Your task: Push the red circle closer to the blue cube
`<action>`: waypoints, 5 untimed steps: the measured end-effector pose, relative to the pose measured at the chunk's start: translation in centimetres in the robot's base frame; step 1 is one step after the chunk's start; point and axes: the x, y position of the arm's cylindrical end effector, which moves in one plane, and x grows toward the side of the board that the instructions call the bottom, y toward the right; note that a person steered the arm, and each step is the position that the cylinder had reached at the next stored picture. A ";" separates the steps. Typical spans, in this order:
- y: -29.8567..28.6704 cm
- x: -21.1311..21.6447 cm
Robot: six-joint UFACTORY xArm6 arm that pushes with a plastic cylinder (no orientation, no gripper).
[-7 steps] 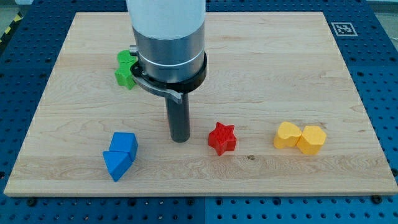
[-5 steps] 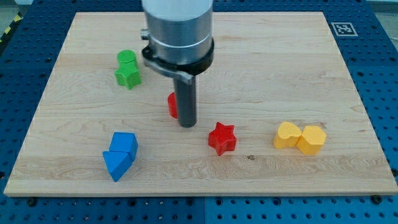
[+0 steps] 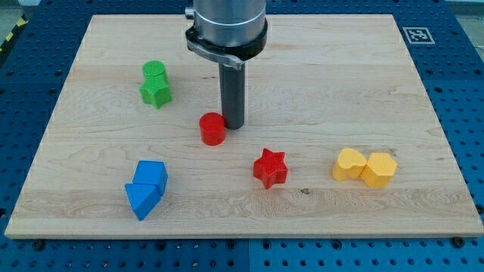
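Note:
The red circle (image 3: 212, 128) sits near the middle of the wooden board (image 3: 318, 83). My tip (image 3: 233, 124) stands just to its right, touching or nearly touching its upper right side. The blue cube (image 3: 150, 175) lies toward the view's bottom left, with a blue triangular block (image 3: 141, 200) pressed against its lower side. The red circle is about a hand's width up and to the right of the blue cube.
A red star (image 3: 270, 168) lies below and right of my tip. Two yellow blocks (image 3: 365, 167) sit side by side at the right. A green cylinder (image 3: 153, 72) and a green star (image 3: 156, 93) sit at the upper left.
My tip has moved up and to the right, from below the red circle to its right side. The red circle, hidden before, now shows fully.

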 end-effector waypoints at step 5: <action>-3.8 -0.2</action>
